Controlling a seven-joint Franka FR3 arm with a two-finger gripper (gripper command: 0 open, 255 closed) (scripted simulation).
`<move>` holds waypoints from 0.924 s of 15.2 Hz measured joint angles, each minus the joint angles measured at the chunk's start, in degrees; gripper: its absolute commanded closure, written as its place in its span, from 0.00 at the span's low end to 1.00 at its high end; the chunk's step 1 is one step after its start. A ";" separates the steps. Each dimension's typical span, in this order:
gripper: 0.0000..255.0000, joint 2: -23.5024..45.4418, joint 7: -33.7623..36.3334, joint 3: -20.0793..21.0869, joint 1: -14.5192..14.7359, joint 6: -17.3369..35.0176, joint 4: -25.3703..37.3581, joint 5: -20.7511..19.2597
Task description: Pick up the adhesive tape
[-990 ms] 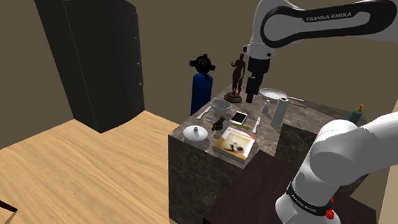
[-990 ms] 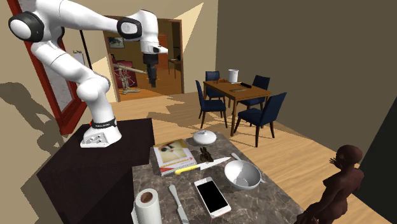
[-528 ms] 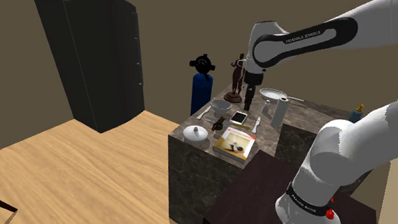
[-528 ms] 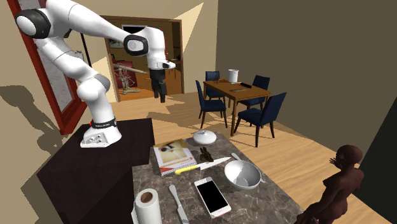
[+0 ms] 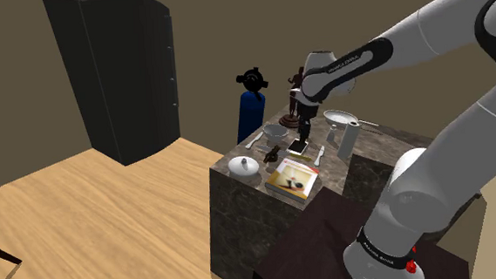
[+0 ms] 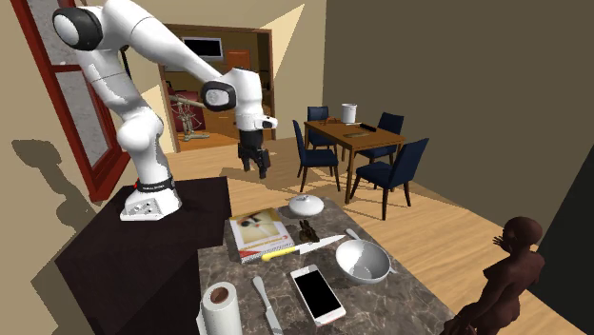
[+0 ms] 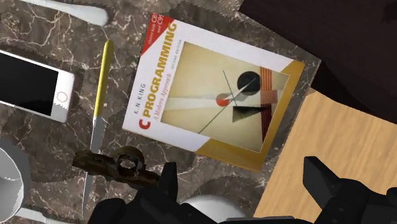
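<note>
Fingers (image 7: pixel 169 186) spread and empty above the counter (image 7: pixel 51 146): approach step.
Tape (image 7: pixel 124 164) lies just beside one fingertip, near the book (image 7: pixel 216 95); next, probably shift over it, lower, clamp.

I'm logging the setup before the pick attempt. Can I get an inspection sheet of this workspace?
Surface: dark marbled countertop, crowded.
Job's things: small dark brown tape dispenser, lying beside the book, untouched.
Clutter: C Programming book, phone, yellow-handled knife, white bowl, white roll, dark figurine.
Hand: hand open, in the air above the counter, holding nothing.
Cables: nothing seen.
Surroundings: dining table with blue chairs, dark cabinet, wooden floor.
</note>
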 measured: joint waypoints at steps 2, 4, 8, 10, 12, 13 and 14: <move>0.00 4.79 -5.02 -2.00 1.47 3.64 1.54 2.29; 0.00 10.56 -11.44 -4.16 2.76 7.42 3.60 6.06; 0.00 22.32 -26.08 -5.18 3.23 12.66 9.14 17.11; 0.00 27.45 -32.88 -3.66 1.94 14.53 11.74 22.54; 0.00 32.45 -39.18 -1.38 -0.29 15.55 15.26 27.26; 0.00 34.75 -42.09 -0.08 -1.59 16.27 16.73 29.31; 0.00 37.12 -44.75 1.25 -2.94 16.49 18.78 31.06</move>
